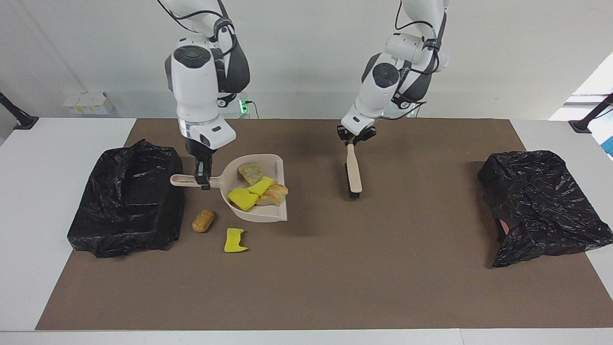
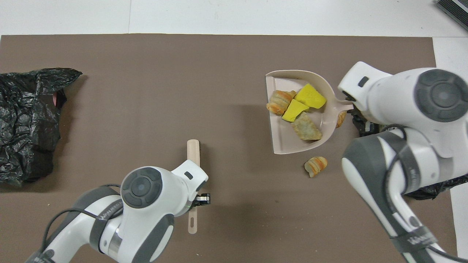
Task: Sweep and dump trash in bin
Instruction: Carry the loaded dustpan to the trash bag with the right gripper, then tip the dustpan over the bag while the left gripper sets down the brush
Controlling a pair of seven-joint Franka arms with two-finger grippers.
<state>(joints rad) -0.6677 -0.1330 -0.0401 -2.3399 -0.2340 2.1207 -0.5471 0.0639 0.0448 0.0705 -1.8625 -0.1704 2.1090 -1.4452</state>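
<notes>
brown mat (image 1: 335,268) covers the middle of the white desk (image 1: 57,143). crumpled black plastic bag (image 1: 541,206) lies at the left arm's end of the mat, a reddish patch showing at its edge. small white box (image 1: 88,103) with yellow markings sits at the desk edge nearest the robots, toward the right arm's end. black clamp mounts (image 1: 19,120) stand at both desk corners.

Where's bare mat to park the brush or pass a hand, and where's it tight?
Free: the brown mat between the brush under the left gripper and the bagged bin at the left arm's end. Crowded: around the dustpan held by the right gripper, with loose trash beside the black bin.
</notes>
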